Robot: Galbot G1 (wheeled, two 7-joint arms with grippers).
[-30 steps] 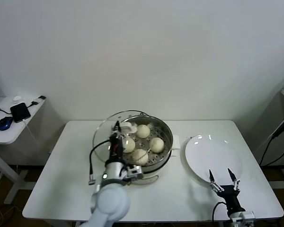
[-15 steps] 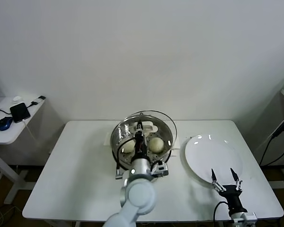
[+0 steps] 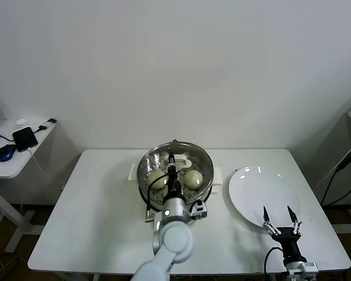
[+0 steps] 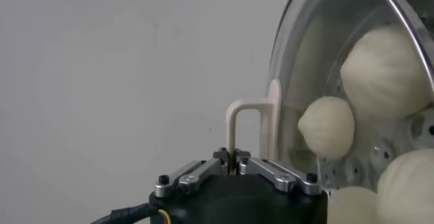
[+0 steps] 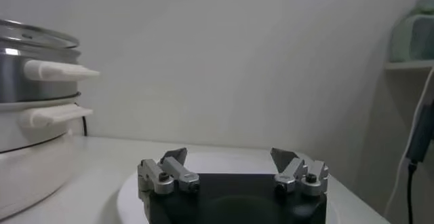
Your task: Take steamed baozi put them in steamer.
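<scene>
Change: since half a second ago the glass lid (image 3: 175,159) has dropped from a tilt to sit nearly level over the steamer (image 3: 206,175); a second ago it was off to the left of the pot with the buns uncovered. Right arm has barely shifted.
Left gripper: left gripper (image 4: 236,161) is centre of the head view, above the pot; its fingers are pinched tight on the lid handle (image 4: 252,125), a cream loop standing up from the glass.
Lid: clear dome with a metal rim, covering the pot mouth; whether the rim is fully seated all round cannot be told.
Steamer: shiny steel pot on a white base, centre of the white table (image 3: 76,228), with white side handles (image 5: 57,71) seen stacked in the right wrist view.
Steamed baozi: steamed baozi (image 4: 327,126) lie inside on the perforated tray, seen through the glass; two (image 3: 192,178) show clearly in the head view beside the arm, four in the left wrist view.
Right gripper: right gripper (image 3: 280,219) is at lower right of the head view, over the near edge of the white plate (image 3: 263,187), fingers spread wide with nothing between them.
Side table: at left edge, carrying a phone (image 3: 24,138) and a blue mouse (image 3: 6,152).
</scene>
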